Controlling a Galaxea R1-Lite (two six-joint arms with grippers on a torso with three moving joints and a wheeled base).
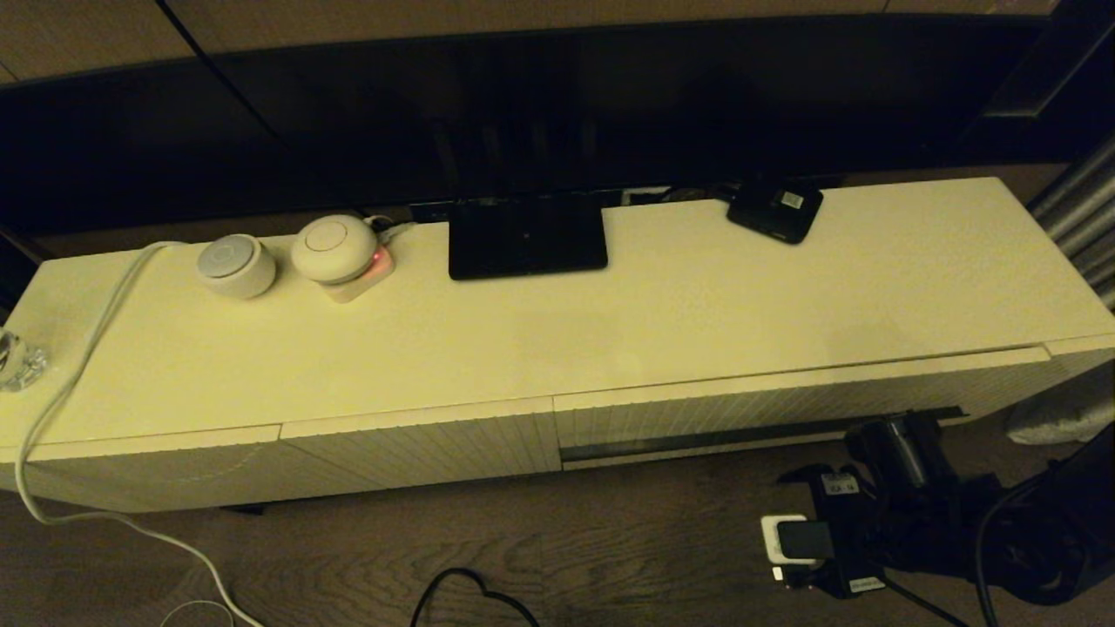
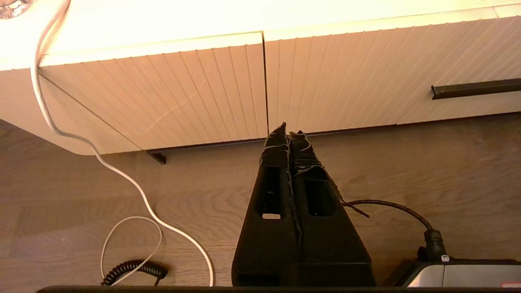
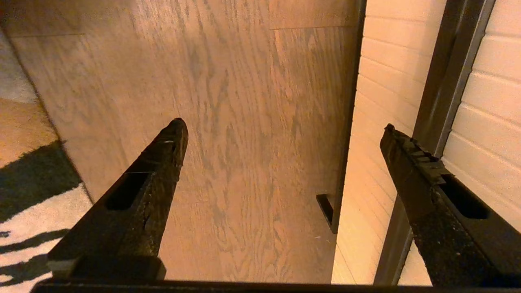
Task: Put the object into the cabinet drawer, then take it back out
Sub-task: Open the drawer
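The cabinet drawer [image 1: 784, 409] sat closed in the right half of the long cream cabinet [image 1: 610, 322], its ribbed front flush with the narrower ribbed panel [image 1: 418, 448] on its left and its dark slot [image 1: 758, 433] running along the lower edge. The right gripper [image 3: 281, 134] hung low in front of the drawer near the right end of that slot, over the wooden floor [image 3: 228, 122]; its fingers [image 3: 163, 154] were spread wide apart with nothing between them, one of them close to the slot. The left gripper [image 2: 288, 136] pointed at the foot of the cabinet, near the seam between the two left panels, its two fingers pressed together and holding nothing. The umbrella showed in none of the views, so its place could not be told. On the cabinet top stood two round white devices [image 1: 235, 264], a dark flat stand [image 1: 527, 237] and a small black box [image 1: 775, 211] with a white label, and a white cable [image 1: 78, 366] trailed over the left end to the floor.
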